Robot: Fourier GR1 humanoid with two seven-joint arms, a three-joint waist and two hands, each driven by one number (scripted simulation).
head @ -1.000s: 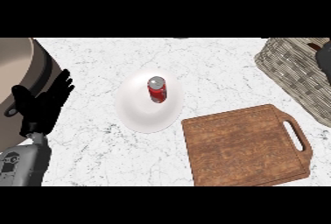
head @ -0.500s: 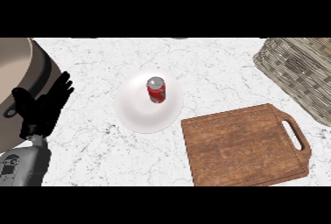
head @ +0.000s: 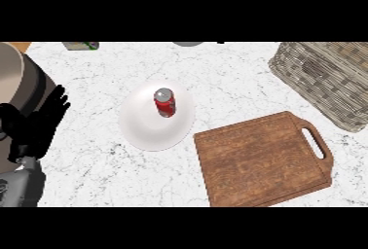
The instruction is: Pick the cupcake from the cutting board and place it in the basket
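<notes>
The wooden cutting board (head: pixel 262 163) lies at the lower right with nothing on it, its handle slot toward the right. The wicker basket (head: pixel 327 80) stands at the upper right, partly cut off by the view's edge. No cupcake shows anywhere, and I cannot see into the basket well enough to tell what it holds. My left hand (head: pixel 32 129) rests open at the left edge, fingers up, far from both. My right hand is out of view.
A white plate (head: pixel 144 129) with an upright red can (head: pixel 164 102) sits left of the board. A large grey pot (head: pixel 18 78) fills the far left behind my hand. Two small objects (head: pixel 81 45) peek in at the top edge.
A dark shape at the basket's right edge one second ago is gone. The whole view has shifted slightly, showing more of the basket. The left hand stays put.
</notes>
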